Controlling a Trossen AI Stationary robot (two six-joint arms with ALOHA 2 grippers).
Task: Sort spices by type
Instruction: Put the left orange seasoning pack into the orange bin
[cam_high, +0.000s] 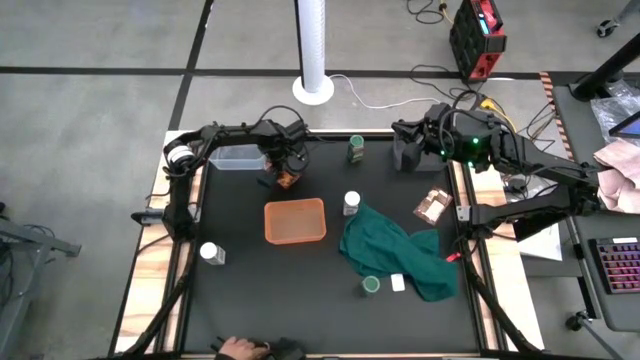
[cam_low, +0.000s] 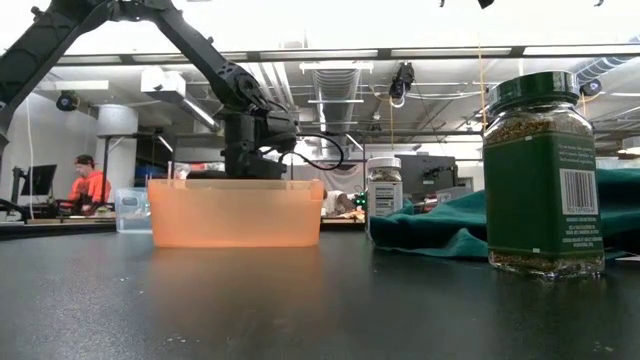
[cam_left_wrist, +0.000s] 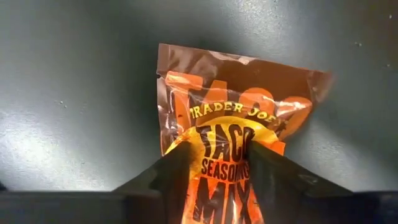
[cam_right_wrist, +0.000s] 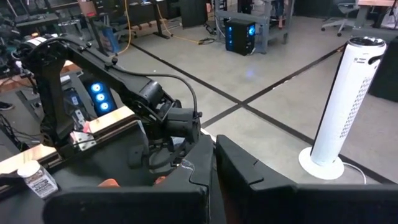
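An orange-red foil packet (cam_left_wrist: 230, 106) printed "Taco Seasoning Mix" lies flat on the black table, at the far left (cam_high: 286, 180). My left gripper (cam_left_wrist: 219, 155) points straight down onto it and is closing on it. My right gripper (cam_right_wrist: 211, 180) hangs shut and empty, raised over the table's far right (cam_high: 408, 148). A brown packet (cam_high: 433, 205) lies at the right. White-capped jars stand at mid table (cam_high: 351, 203) and near left (cam_high: 211, 253). One green-capped jar (cam_high: 355, 150) stands at the far edge, another (cam_high: 371, 285) beside the green cloth. My left gripper comes at the packet from above, its two fingers (cam_left_wrist: 171, 177) down on the printed face near one short end. The middle strip of that face (cam_left_wrist: 221, 146) shows between them. The packet lies on the table; whether the foil is bunched up I cannot tell.
An orange bin (cam_high: 295, 221) stands mid table, close to the left gripper. A clear container (cam_high: 238, 157) sits at the far left. The dark green cloth (cam_high: 400, 255) and a small white block (cam_high: 398, 283) lie at the near right. A person's hand (cam_high: 240, 348) rests at the near edge.
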